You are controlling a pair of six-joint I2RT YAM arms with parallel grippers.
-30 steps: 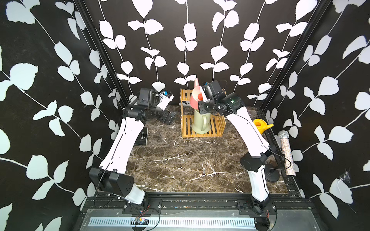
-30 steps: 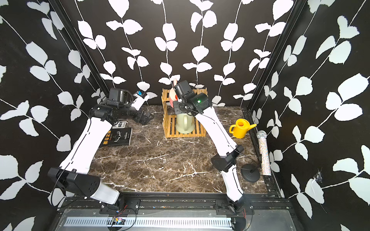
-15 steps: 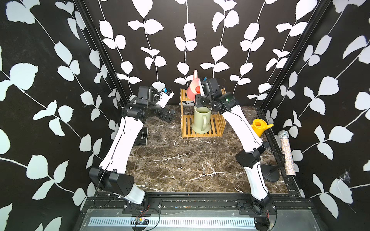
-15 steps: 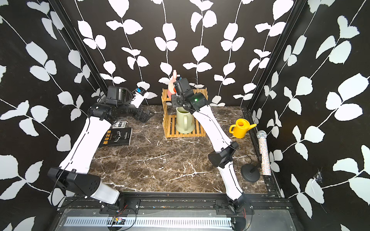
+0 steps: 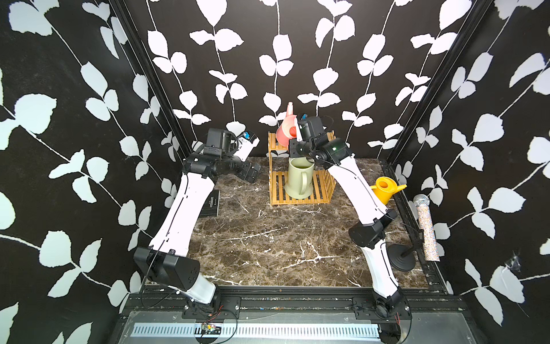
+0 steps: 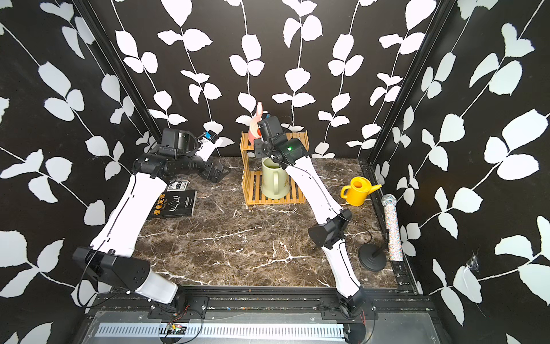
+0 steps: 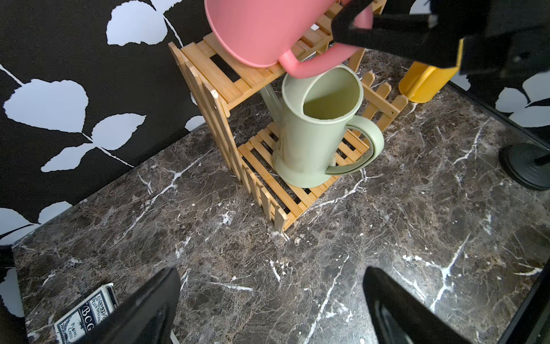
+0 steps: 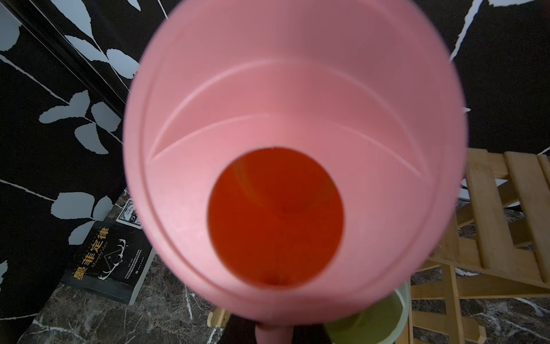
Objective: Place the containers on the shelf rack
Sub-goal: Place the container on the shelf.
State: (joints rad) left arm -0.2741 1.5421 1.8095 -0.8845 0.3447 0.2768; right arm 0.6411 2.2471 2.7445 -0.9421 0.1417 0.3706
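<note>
1. My right pincer (image 7: 354, 25) is clenched on the handle of the pink watering can (image 7: 268, 29); black fingers sit either side of the handle loop.
2. The pink watering can hangs tilted over the left end of the top tier of the shelf rack (image 7: 208, 98); in both top views its spout points up toward the far wall (image 5: 285, 131) (image 6: 254, 131); I cannot tell whether its base touches the slats.
3. My right wrist view is almost filled by the can's top and round opening (image 8: 294, 149).
4. The green watering can (image 5: 299, 178) stands upright on the rack's lower tier, handle toward the near side; it sits just below the pink one.
5. The yellow watering can (image 5: 384, 189) stands on the marble table (image 5: 268, 238), right of the rack and apart from it, spout toward the right wall.
6. My left pincer (image 7: 270, 272) is released, jaws wide apart and holding nothing; it hovers over bare marble left of the rack.
7. The black book (image 6: 175, 204) and a card pack (image 6: 177, 186) lie at the left; a glittery microphone (image 6: 393, 229) stands along the right edge.
</note>
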